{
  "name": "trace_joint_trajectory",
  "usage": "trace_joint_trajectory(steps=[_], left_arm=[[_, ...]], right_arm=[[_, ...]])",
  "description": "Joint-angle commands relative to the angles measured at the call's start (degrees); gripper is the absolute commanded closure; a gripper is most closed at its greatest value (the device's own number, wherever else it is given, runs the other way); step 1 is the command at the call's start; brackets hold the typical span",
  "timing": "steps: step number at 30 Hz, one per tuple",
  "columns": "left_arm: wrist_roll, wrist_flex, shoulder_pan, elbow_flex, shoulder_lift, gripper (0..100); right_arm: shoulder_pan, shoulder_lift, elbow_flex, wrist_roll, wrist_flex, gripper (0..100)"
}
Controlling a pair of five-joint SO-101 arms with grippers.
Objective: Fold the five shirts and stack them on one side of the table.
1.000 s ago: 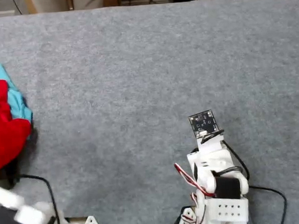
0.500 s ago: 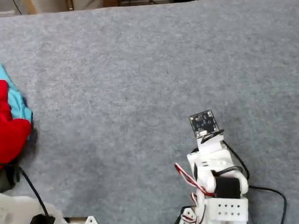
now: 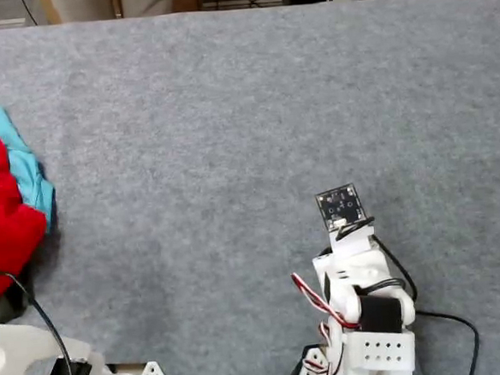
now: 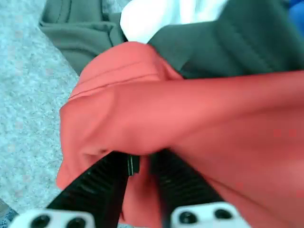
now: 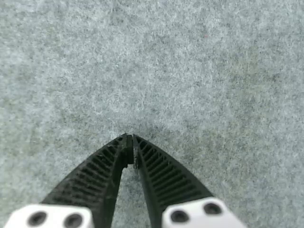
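A red shirt [image 3: 3, 213] lies bunched at the table's left edge, on top of a teal shirt [image 3: 30, 173]. In the left wrist view my left gripper [image 4: 141, 161] is shut on a fold of the red shirt [image 4: 190, 109]. Behind that fold lie a dark green shirt [image 4: 247, 42] and a white shirt [image 4: 161, 14]. The left arm [image 3: 22, 358] sits at the near left corner. My right gripper [image 5: 129, 138] is shut with nothing in it, just above the grey table [image 5: 213, 71]. The right arm [image 3: 360, 291] is folded at the near edge.
The grey felt table [image 3: 253, 110] stretches from the shirt pile across to the right side. A black cable [image 3: 44, 318] runs beside the left arm. Furniture legs stand beyond the far edge.
The left arm has swung in at the near left corner, closer under the pile. The red shirt's lower edge has shifted slightly toward it. The right arm is unchanged.
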Motion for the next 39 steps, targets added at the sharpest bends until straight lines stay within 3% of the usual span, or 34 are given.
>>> trace_joint_trajectory(steps=[1,4,10,15,22,28,33,36,39], left_arm=[[0.4,4.0,3.1,-4.0,-0.7,98],[0.6,11.4,7.1,-9.1,-0.7,98],[8.2,11.3,14.5,-12.7,-7.2,98],[9.1,11.3,27.7,-6.6,-17.3,98],[18.5,11.2,52.0,6.5,-34.4,98],[21.1,10.9,79.7,11.9,-44.7,98],[20.7,10.8,97.8,12.4,-47.1,98],[20.7,10.9,100.0,12.7,-47.3,97],[21.5,11.0,99.4,12.9,-47.3,86]], right_arm=[[-0.4,-1.5,-0.2,0.0,-0.5,99.4],[-0.4,-1.5,-0.2,0.0,-0.5,99.4],[-0.4,-1.6,-0.2,0.0,-0.5,99.4],[-0.4,-1.7,-0.2,0.0,-0.5,99.4],[-0.4,-1.8,-0.2,0.0,-0.6,99.4],[-0.4,-1.8,-0.2,0.0,-0.6,99.4],[-0.4,-1.8,-0.2,0.0,-0.6,99.4],[-0.3,-1.8,-0.2,0.2,-0.6,99.4],[-0.3,-1.8,-0.2,0.3,-0.6,99.4]])
